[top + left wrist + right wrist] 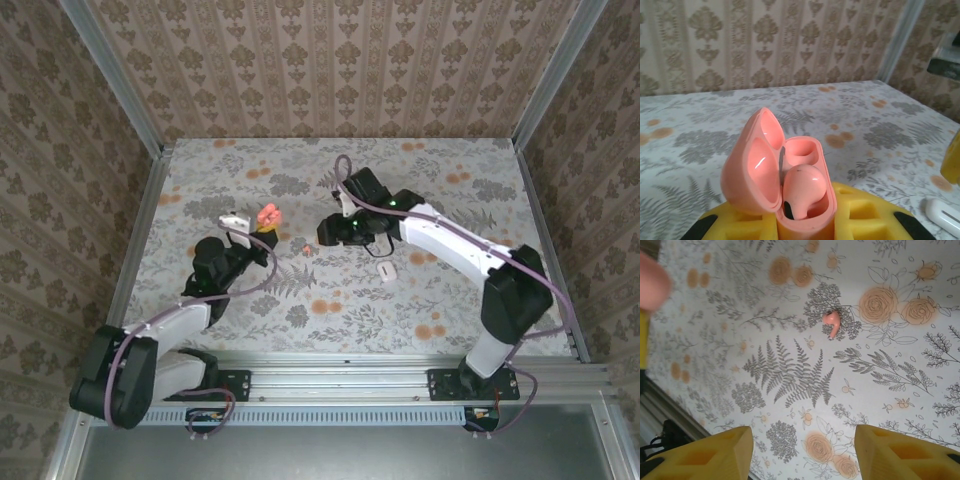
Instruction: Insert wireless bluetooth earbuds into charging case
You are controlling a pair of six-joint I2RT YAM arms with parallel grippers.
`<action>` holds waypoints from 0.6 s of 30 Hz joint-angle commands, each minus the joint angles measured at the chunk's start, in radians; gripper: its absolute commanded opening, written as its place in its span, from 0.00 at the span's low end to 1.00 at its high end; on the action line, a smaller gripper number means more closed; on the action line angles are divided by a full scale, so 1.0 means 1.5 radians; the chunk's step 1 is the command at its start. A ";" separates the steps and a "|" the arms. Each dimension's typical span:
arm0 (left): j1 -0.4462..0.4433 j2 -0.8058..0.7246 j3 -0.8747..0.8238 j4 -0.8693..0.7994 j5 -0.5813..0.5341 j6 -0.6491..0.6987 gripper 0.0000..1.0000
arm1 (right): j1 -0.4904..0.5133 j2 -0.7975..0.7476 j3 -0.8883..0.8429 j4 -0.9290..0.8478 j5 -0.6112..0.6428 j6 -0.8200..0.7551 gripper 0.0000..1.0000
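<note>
Left gripper (805,227) is clamped on the open coral-pink case (755,175), with a yellow pad on either side of its base and the lid tipped back. One pink earbud (802,192) is seated in the near socket. The far socket (802,150) is empty, so the pink pair looks half done.

Right gripper (805,455) has its fingers apart with nothing between them and hangs over the table (790,385). The second pink earbud (831,323) lies loose on the floral surface ahead of those fingers, untouched. In the top view it sits between the two grippers, near the held case.

Further out, a small white piece (387,271) lies near the right arm. The white part just beside the held case belongs to the left gripper. The small loose piece is a case, not a bud.

Probably left to do: grasp the loose pink bud, seat it in the empty socket, then handle anything white.
</note>
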 commanded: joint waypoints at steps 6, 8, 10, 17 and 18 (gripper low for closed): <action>0.058 -0.060 0.033 -0.191 -0.083 -0.020 0.16 | 0.020 0.175 0.192 -0.186 0.073 -0.013 0.55; 0.073 -0.064 0.045 -0.225 -0.087 -0.022 0.16 | 0.028 0.221 0.243 -0.216 0.091 -0.025 0.54; 0.083 -0.067 0.054 -0.253 -0.098 -0.027 0.16 | 0.035 0.266 0.296 -0.245 0.113 -0.036 0.54; 0.109 -0.048 0.082 -0.325 -0.135 -0.035 0.16 | 0.045 0.413 0.486 -0.316 0.172 -0.061 0.53; 0.112 -0.047 0.082 -0.328 -0.136 -0.036 0.16 | 0.045 0.432 0.513 -0.325 0.174 -0.064 0.53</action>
